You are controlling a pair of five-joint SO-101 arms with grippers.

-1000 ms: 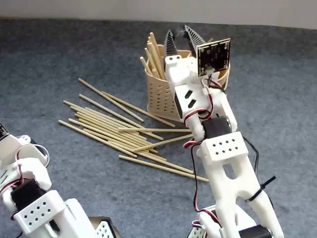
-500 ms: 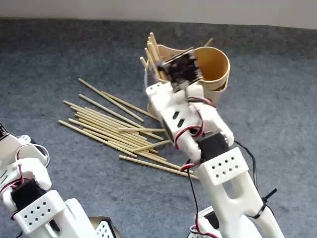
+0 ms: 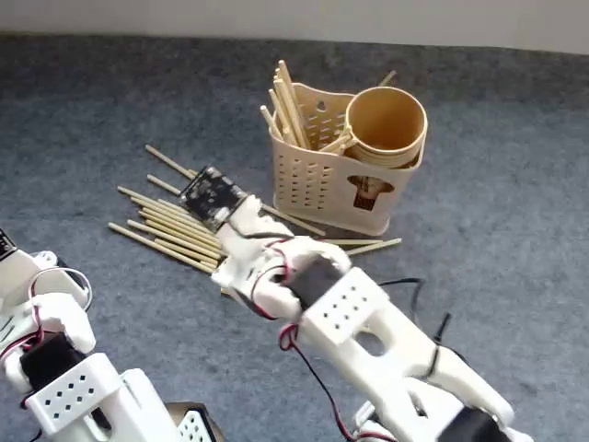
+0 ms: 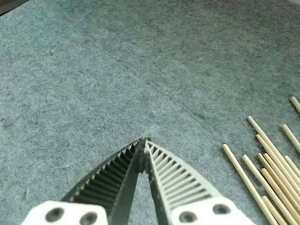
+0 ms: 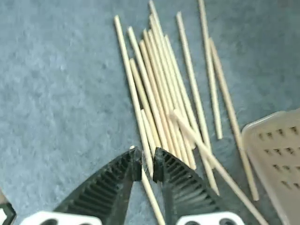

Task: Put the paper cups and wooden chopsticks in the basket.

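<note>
Cups done, by the look of it: the paper cups (image 3: 386,124) sat nested in the basket (image 3: 317,184), on its 3 o'clock side. A bunch of upright chopsticks (image 3: 287,101) stood in its 10 o'clock corner. What was left: the loose chopsticks (image 3: 170,226) lay flat on the table (image 3: 92,110) at 8 o'clock from the basket, with a couple more right at its 6 o'clock foot.

Step in hand, as I read it: picking up a chopstick. The right gripper (image 5: 145,161) was still moving above one end of the pile, jaws a narrow gap apart with no chopstick between them. The left gripper (image 4: 144,140) was pressed together and empty, over bare table beside the stick ends. The left arm (image 3: 55,368) sat at 7 o'clock in the high view.

Next move needs:
- Open the jaws, lower to a stick, then close on it.
- Check no neighbours get caught, since they lay touching.
- Lift and tip it upright.
- Drop it in beside the cups.

An end grip will likely let it swing.

Writing: none legible. The basket front had a brown mark (image 3: 370,191), too small to read.
</note>
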